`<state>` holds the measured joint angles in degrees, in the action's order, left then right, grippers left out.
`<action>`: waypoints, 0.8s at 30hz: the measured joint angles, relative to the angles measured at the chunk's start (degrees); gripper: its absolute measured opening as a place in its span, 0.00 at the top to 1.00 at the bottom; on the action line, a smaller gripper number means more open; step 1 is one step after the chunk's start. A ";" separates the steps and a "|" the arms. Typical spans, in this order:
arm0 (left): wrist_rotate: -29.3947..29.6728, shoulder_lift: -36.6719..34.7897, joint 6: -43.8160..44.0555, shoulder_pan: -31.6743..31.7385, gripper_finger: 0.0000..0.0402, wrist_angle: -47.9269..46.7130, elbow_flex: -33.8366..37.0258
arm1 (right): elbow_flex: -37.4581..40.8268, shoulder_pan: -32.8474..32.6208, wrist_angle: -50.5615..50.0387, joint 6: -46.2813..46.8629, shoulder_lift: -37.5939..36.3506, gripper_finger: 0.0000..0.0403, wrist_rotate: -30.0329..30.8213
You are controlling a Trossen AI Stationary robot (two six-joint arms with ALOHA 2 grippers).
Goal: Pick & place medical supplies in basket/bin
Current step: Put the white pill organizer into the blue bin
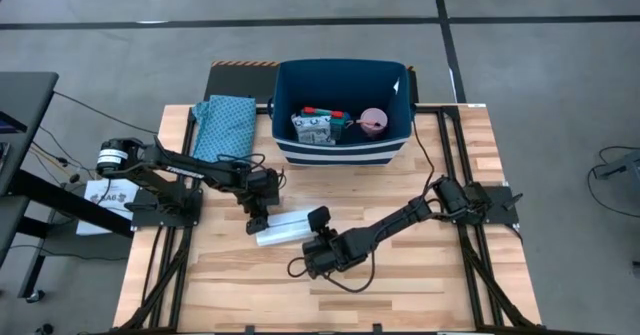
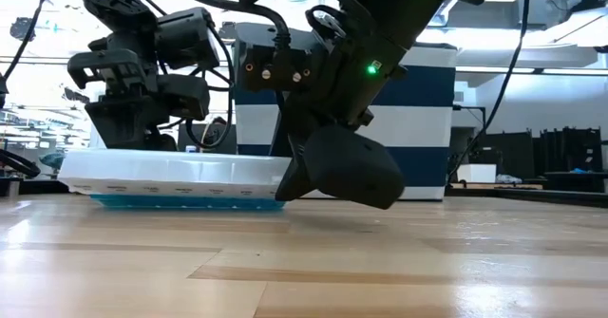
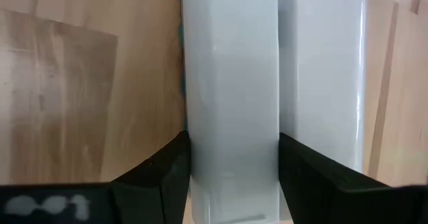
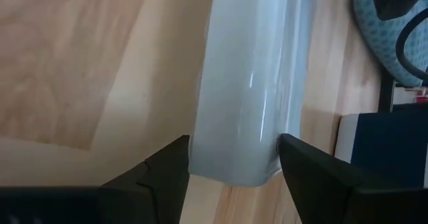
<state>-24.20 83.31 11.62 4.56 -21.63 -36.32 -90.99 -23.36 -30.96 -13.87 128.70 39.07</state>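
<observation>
Right gripper (image 1: 318,237): nearest the low camera, at the compartment tray's 3 o'clock end; fingers (image 4: 167,177) either side of that end, touching it.
Left gripper (image 1: 262,218): at the tray's 9 o'clock end; fingers (image 3: 164,177) closed against one lengthwise section.
Compartment tray (image 1: 283,227): white over light blue, mid-table, about 6 o'clock of the bin; held at its 9 o'clock end.
Bin (image 1: 342,145): navy with white stripes, at the table's 12 o'clock edge.
Bin contents: teal-and-red box (image 1: 320,127), pink roll (image 1: 373,122).
Teal patterned cloth (image 1: 224,125): folded, beside the bin at its 9 o'clock.
</observation>
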 joint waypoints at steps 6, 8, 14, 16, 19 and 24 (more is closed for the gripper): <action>0.01 0.00 0.00 0.00 0.57 0.02 0.00 | -0.06 -0.13 0.07 -0.11 0.02 0.48 -0.04; 0.01 0.00 0.01 0.00 0.57 0.04 0.00 | -0.06 0.16 0.07 -0.09 0.02 0.48 -0.04; -0.54 0.00 1.10 0.09 0.57 0.43 0.02 | -0.14 1.82 0.26 1.54 0.02 0.48 0.14; -0.53 0.00 1.85 0.15 0.57 0.62 0.02 | -0.14 2.34 0.40 1.65 0.02 0.48 0.64; -0.57 0.00 2.01 0.15 0.57 0.76 0.02 | -0.12 2.70 0.85 1.39 0.02 0.49 1.28; -0.92 0.00 2.03 0.17 0.57 0.81 0.04 | -0.01 2.72 1.85 -0.06 0.11 0.51 3.56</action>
<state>-25.12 83.31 13.65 4.73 -20.82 -36.27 -91.00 -20.64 -29.11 -13.93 128.81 42.63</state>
